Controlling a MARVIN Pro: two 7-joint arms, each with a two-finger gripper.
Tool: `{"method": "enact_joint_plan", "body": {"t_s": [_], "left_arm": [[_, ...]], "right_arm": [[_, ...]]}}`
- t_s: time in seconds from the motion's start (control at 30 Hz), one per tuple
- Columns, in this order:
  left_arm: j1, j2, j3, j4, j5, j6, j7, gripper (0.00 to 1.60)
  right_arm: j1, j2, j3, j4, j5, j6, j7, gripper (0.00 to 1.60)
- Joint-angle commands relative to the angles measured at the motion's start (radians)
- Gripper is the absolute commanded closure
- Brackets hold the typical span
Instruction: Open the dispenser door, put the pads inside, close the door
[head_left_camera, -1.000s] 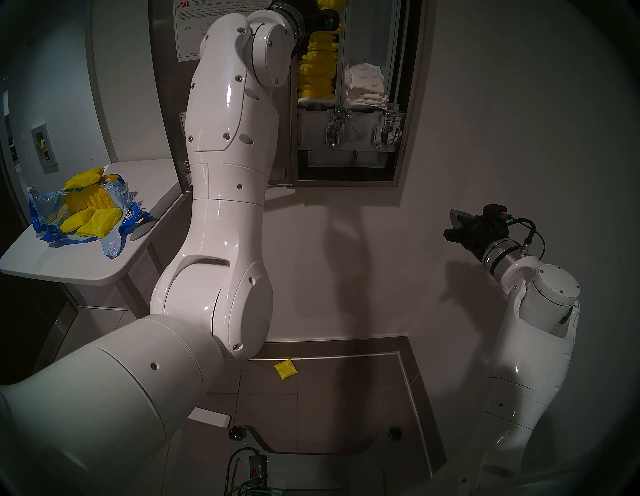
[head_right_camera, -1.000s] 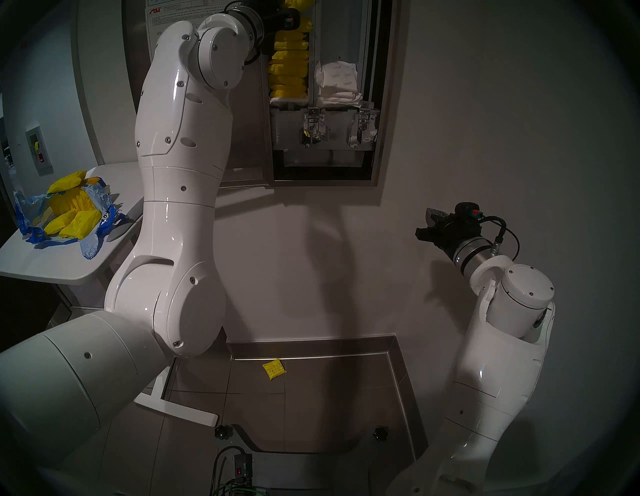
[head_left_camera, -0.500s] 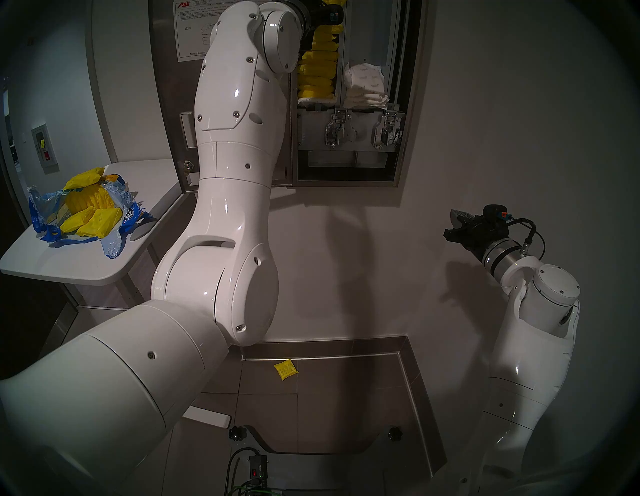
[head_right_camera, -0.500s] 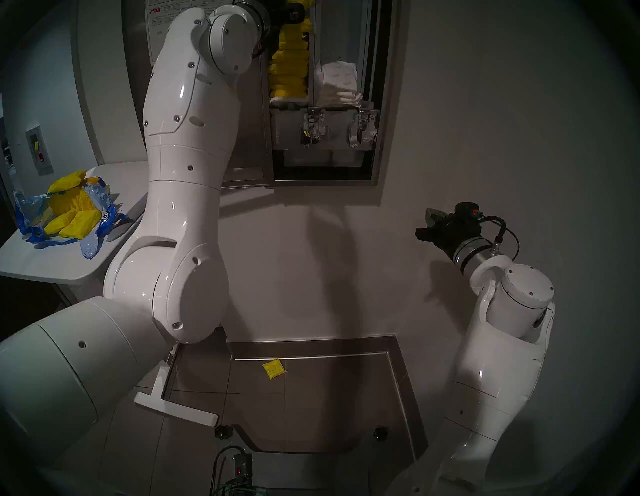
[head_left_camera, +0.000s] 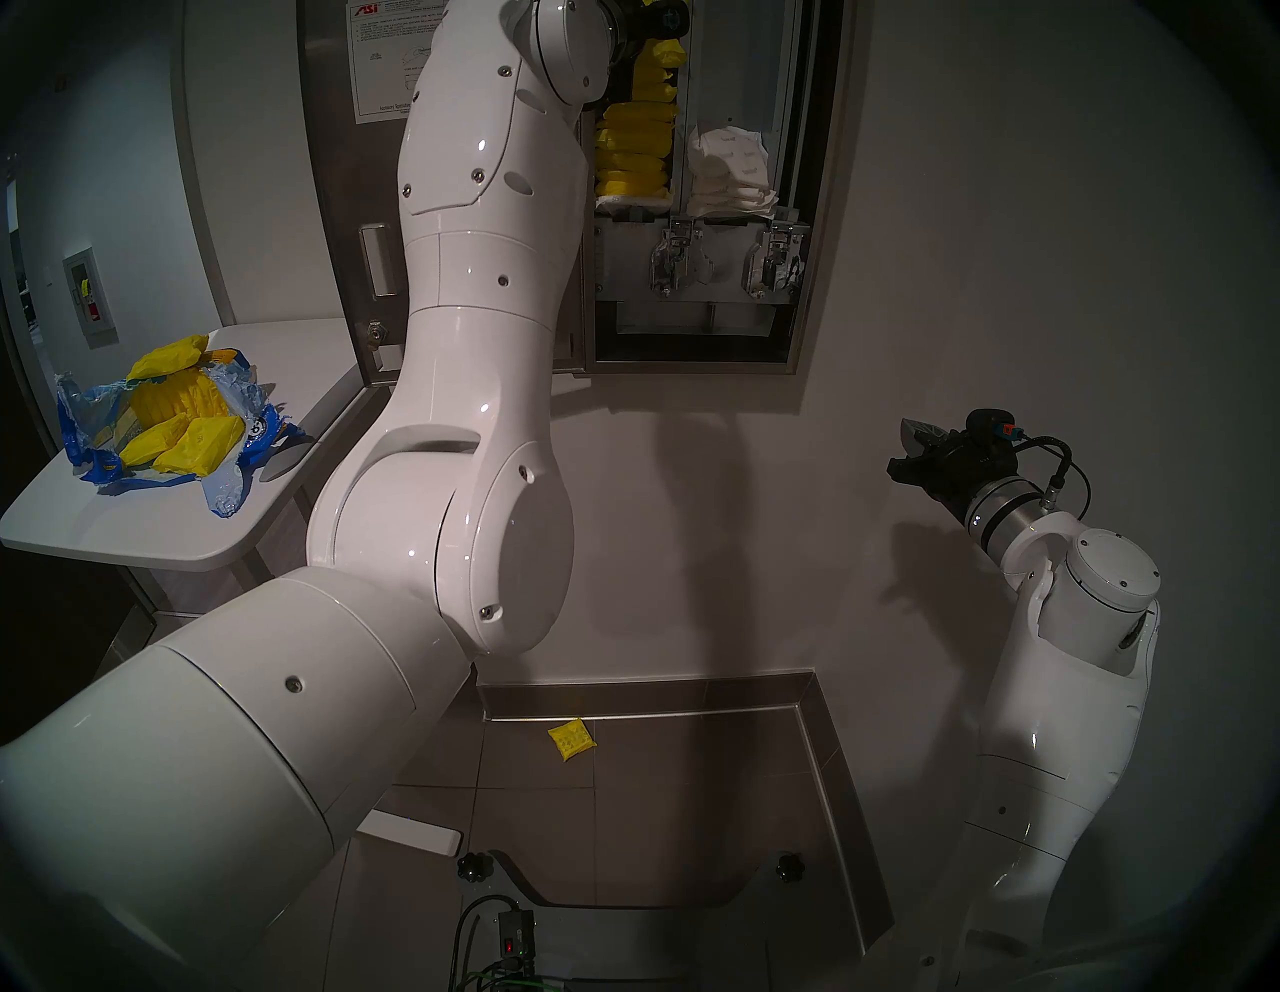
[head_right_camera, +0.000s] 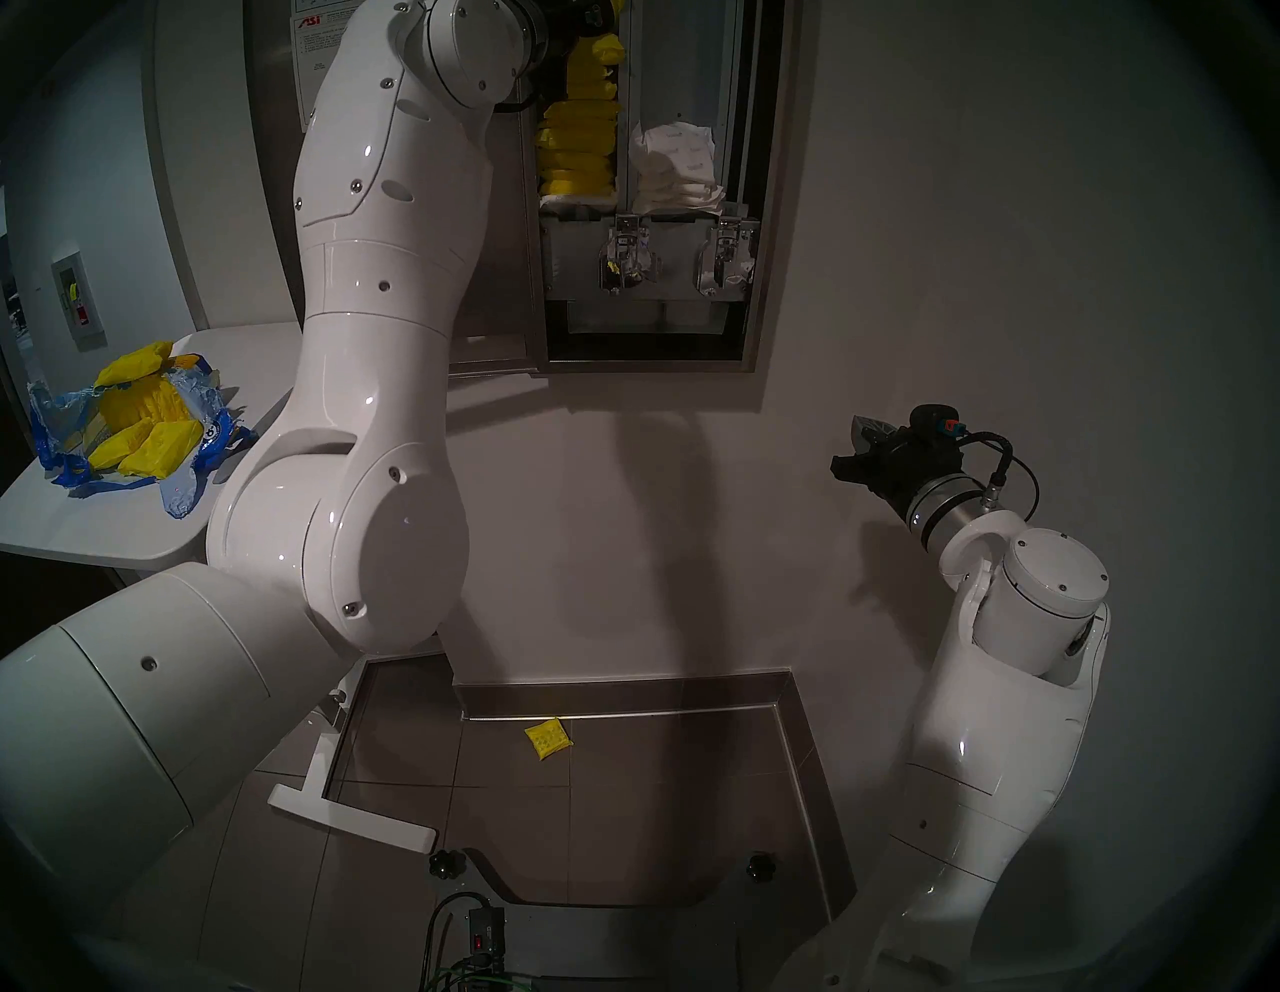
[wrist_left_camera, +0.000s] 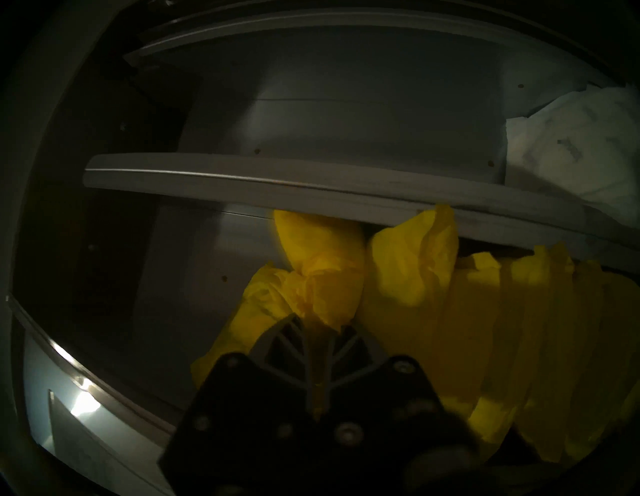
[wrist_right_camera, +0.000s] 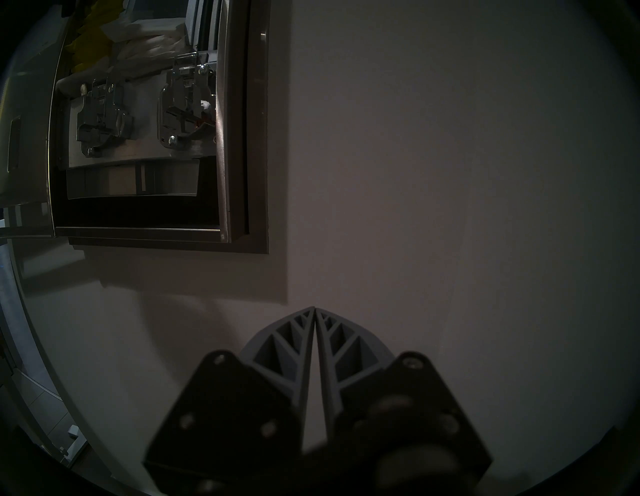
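Yellow pads (head_left_camera: 634, 149) sit stacked in the dispenser's (head_left_camera: 807, 208) left chute, door (head_left_camera: 339, 173) swung open; left arm has moved level over the last sec, carrying another pad to the stack top. Left gripper (wrist_left_camera: 313, 324) clenched on a yellow pad (wrist_left_camera: 311, 294) w/ fingers nearly together; right gripper (wrist_right_camera: 315, 311) closed, empty, parked by the wall.

Dim overall; all four views fisheye with a dark vignetted rim and bent straight edges. Head views: white wall (head_left_camera: 970, 208) evenly grey, soft arm shadows (head_left_camera: 699, 485) on it, small specular glints on the left arm shell (head_left_camera: 450, 415). Left wrist view darkest, yellow pads (wrist_left_camera: 408, 270) smeared by blur, one bright glare patch (wrist_left_camera: 83, 403) near left. Right wrist view murky, gripper base unfocused.
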Motion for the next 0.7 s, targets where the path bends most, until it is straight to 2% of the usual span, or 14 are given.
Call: {"method": "enact_joint_plan", "body": {"t_s": [0.0, 0.23, 0.37, 0.4, 0.47, 0.5, 0.67], "left_arm": [[-0.110, -0.008, 0.000, 0.048, -0.002, 0.033, 0.000, 1.60], [-0.152, -0.011, -0.011, 0.111, -0.012, 0.057, -0.008, 1.60], [-0.187, -0.033, -0.042, 0.144, -0.046, 0.088, -0.032, 1.60], [-0.172, -0.036, -0.041, 0.127, -0.049, 0.093, -0.028, 1.60], [-0.211, -0.030, -0.049, 0.171, -0.051, 0.100, -0.034, 1.60], [-0.187, -0.031, -0.044, 0.147, -0.053, 0.103, -0.025, 1.60], [-0.231, -0.032, -0.076, 0.195, -0.077, 0.140, -0.040, 1.60]], "right_arm": [[0.021, 0.005, -0.001, -0.032, 0.005, -0.008, -0.002, 1.18], [0.021, 0.005, -0.001, -0.033, 0.005, -0.008, -0.002, 1.18], [0.021, 0.005, -0.001, -0.033, 0.005, -0.008, -0.002, 1.18], [0.021, 0.005, -0.001, -0.033, 0.005, -0.008, -0.002, 1.18], [0.021, 0.004, -0.001, -0.033, 0.005, -0.008, -0.002, 1.18], [0.021, 0.004, -0.001, -0.033, 0.005, -0.008, -0.002, 1.18], [0.021, 0.004, -0.001, -0.034, 0.005, -0.009, -0.003, 1.18]]}}
